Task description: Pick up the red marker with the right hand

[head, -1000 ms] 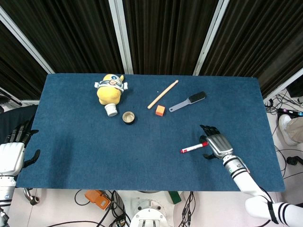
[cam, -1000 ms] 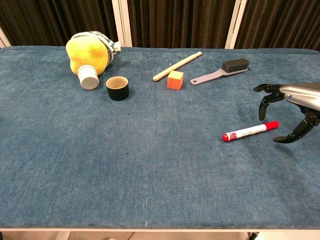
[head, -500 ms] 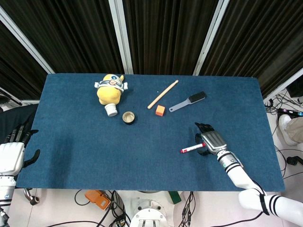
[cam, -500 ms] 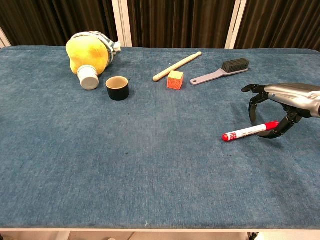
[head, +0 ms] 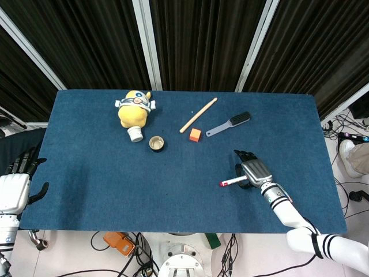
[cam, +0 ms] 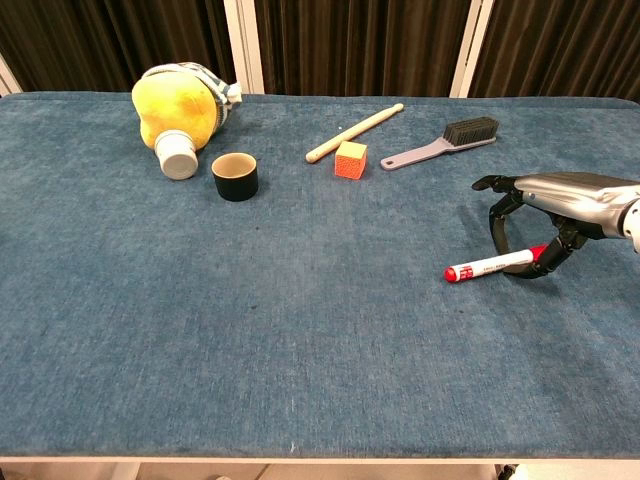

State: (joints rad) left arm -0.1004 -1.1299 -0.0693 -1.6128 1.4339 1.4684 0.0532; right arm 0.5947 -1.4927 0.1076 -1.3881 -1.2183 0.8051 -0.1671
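The red marker [head: 231, 182] [cam: 488, 266] lies flat on the blue table [head: 104, 173], right of centre, white barrel to the left and red cap to the right. My right hand [head: 254, 172] [cam: 556, 198] hovers over the cap end, its fingers [cam: 497, 213] arched down on the far side and the thumb at the near side of the cap. The marker still rests on the cloth. My left hand [head: 14, 183] hangs off the table's left edge with fingers apart, holding nothing.
At the back stand a yellow plush toy [head: 134, 109] [cam: 180, 110], a black cup [head: 156, 142] [cam: 235, 176], an orange cube [head: 195, 135] [cam: 350, 160], a wooden stick [head: 198, 115] [cam: 355, 132] and a grey brush [head: 229, 123] [cam: 440, 143].
My right hand has slid left over the marker's cap end and its fingers now straddle it. The marker has barely shifted. The left hand is still.
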